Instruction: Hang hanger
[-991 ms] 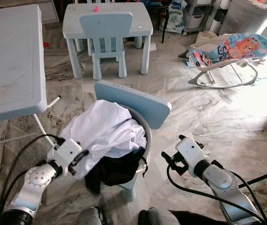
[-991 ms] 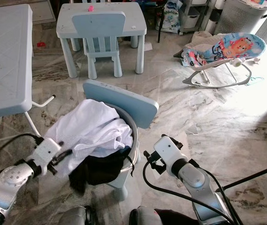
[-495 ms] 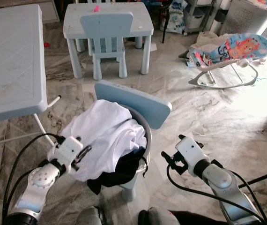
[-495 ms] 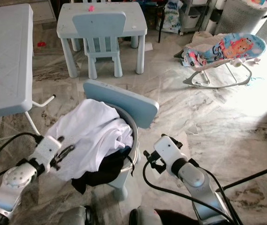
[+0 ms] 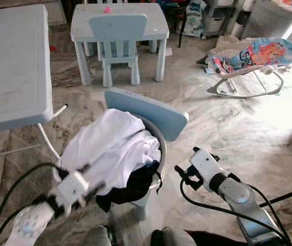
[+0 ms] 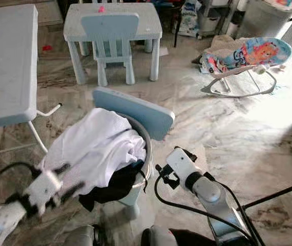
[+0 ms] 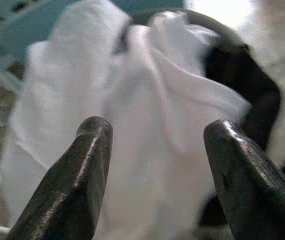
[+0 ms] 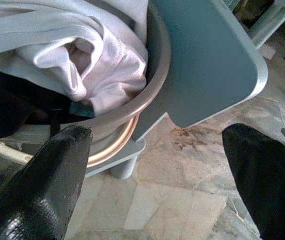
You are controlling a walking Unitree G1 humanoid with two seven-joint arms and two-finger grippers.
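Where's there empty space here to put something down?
The big table top on the robot's left is bare, as is the marble floor between the near chair and the baby bouncer. The basin is crowded with white cloth.

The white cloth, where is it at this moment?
In the left eye view the white cloth lies heaped over a grey basin on a small blue chair, just ahead of the left end effector.

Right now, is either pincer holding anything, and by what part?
Nothing is held. The left pincer is open facing the white garment; the right pincer is open beside the basin.
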